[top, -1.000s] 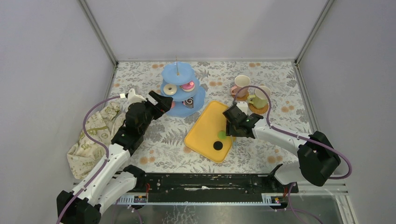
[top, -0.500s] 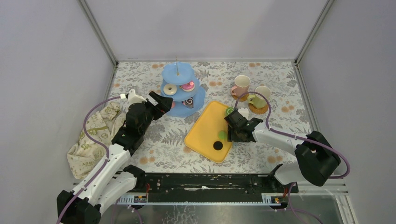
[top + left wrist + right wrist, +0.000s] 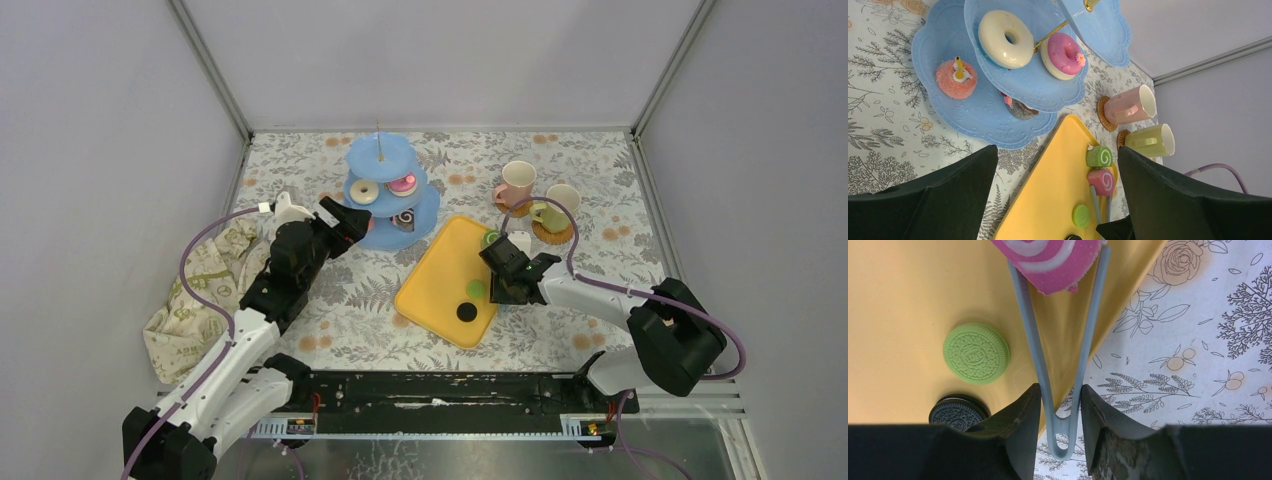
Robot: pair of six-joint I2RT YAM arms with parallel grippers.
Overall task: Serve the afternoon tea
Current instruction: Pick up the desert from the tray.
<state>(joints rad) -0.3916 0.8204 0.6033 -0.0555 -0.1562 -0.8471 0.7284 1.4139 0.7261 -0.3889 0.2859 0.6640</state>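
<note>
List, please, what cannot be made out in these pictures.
- Right wrist: the pink roll is cut off by the top edge.
- Right wrist: the black cookie is half hidden behind the right gripper.
- Left wrist: a pastry is mostly covered by a tier of the stand.

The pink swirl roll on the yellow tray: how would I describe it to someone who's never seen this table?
Find the yellow rectangular tray right of the light-blue tiered stand. Near its far right corner two small rolls lie side by side. The pink swirl roll, with a white spiral, sits between the arms of thin grey-blue tongs; the green swirl roll beside it does not.
</note>
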